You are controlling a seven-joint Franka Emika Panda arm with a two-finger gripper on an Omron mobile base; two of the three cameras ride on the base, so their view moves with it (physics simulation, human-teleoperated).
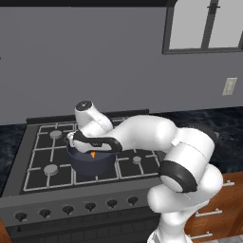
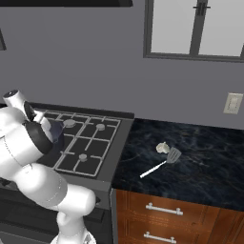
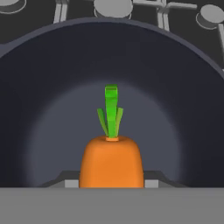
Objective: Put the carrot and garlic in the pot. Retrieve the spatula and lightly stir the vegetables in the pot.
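While the jaws grasp the carrot (image 3: 111, 162) over the pot (image 3: 39, 109), its green top points away.

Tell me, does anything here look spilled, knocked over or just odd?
Nothing stands out. The claw holds the carrot over the pot on the stove. The garlic and spatula lie tidily on the counter.
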